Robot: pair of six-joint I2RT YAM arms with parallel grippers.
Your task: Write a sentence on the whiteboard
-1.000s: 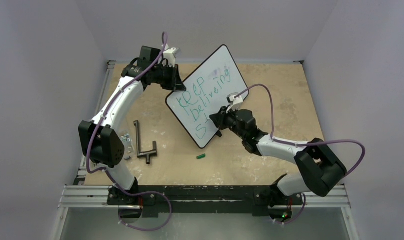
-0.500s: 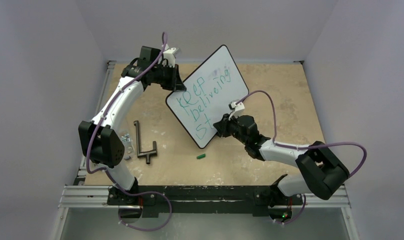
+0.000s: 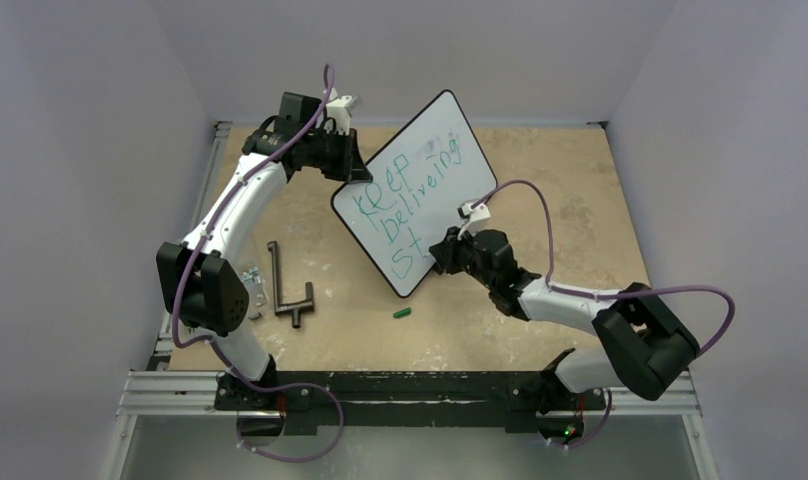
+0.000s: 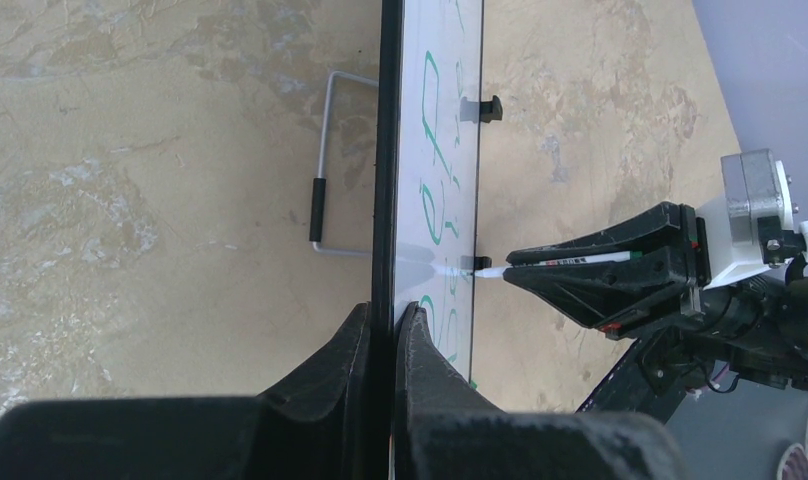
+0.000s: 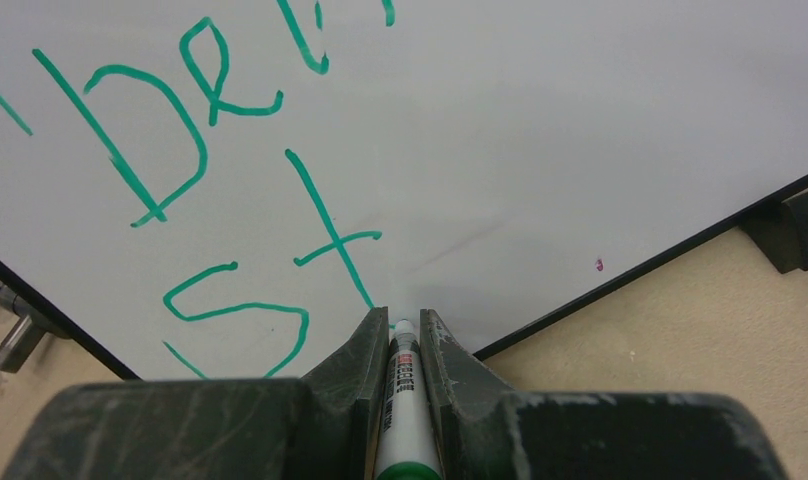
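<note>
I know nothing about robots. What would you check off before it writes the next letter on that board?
1. Left tool clamped on the whiteboard edge: ok.
2. Right tool shut on the marker: ok, it sits straight between the fingers.
3. Marker tip at the board surface: ok, the left wrist view shows it appearing to touch.
4. Blank space beside the green lettering for more letters: ok, bare white to its right.
5. Ink left in the marker: cannot tell.
</note>
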